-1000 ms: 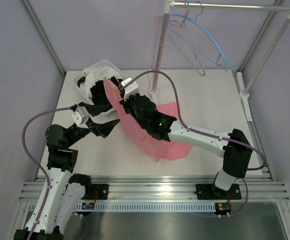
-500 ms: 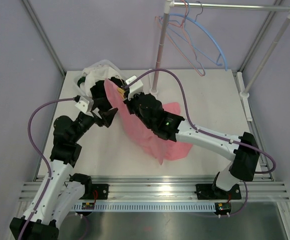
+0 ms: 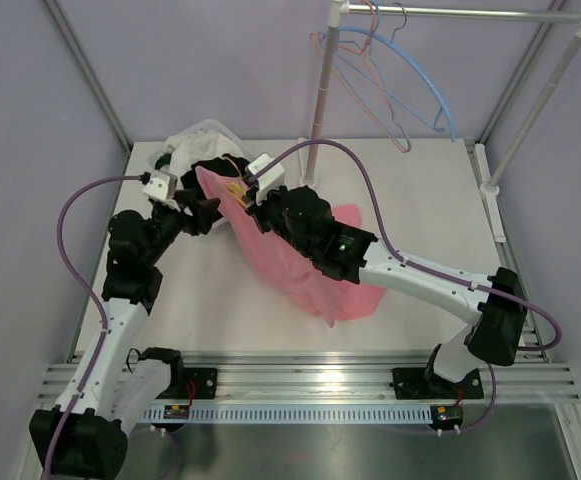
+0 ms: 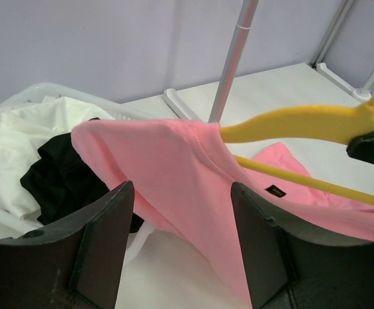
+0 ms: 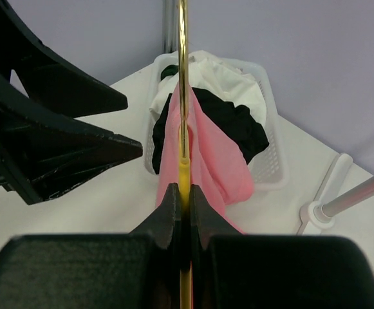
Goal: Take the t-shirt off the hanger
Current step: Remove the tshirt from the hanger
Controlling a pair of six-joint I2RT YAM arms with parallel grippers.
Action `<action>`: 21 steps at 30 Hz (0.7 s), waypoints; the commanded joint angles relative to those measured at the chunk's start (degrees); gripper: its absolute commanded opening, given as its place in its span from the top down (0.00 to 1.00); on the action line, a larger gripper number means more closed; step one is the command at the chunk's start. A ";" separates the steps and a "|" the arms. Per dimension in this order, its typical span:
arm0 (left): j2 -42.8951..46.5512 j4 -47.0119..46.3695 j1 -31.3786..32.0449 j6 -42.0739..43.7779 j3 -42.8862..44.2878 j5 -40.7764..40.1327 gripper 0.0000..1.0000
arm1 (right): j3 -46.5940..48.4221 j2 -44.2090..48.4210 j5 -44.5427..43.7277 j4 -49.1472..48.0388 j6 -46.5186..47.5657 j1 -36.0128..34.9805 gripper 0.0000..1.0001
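1 t-shirt: judged light, limp; take at shoulder seam, toward far-left corner of table; right gripper clamped on hanger; left gripper agape, empty.

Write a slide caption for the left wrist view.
Open left pincer faces the pink t-shirt draped on the yellow hanger, laundry basket behind.

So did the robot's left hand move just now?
Yes. The left gripper has gone farther back across the table, toward the white basket of clothes, and now sits close beside the pink t-shirt.
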State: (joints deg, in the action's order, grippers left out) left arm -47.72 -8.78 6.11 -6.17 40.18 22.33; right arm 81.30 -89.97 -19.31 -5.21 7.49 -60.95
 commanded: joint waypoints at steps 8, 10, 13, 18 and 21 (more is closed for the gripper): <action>-2.20 -5.02 -3.21 -2.97 2.36 9.83 0.37 | 2.46 -0.29 3.14 -0.50 1.39 0.22 1.00; -2.11 -5.20 -3.21 -2.70 2.27 11.50 0.36 | 2.64 -0.29 3.31 -0.24 1.22 0.22 1.00; -2.81 -4.94 -3.21 -2.44 2.70 12.21 0.37 | 2.73 -0.29 4.02 -0.06 1.04 0.13 1.00; -4.65 -3.80 -3.21 -2.26 3.58 12.92 0.41 | 3.17 -0.64 4.46 0.38 0.78 0.22 1.00; -5.18 -3.09 -3.21 -2.00 4.29 12.30 0.41 | 3.08 -0.64 4.46 0.20 0.78 0.13 1.00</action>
State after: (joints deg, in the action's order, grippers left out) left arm -52.40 -10.00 3.09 -8.45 41.28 33.23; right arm 81.32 -90.94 -15.44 -3.05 7.92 -60.95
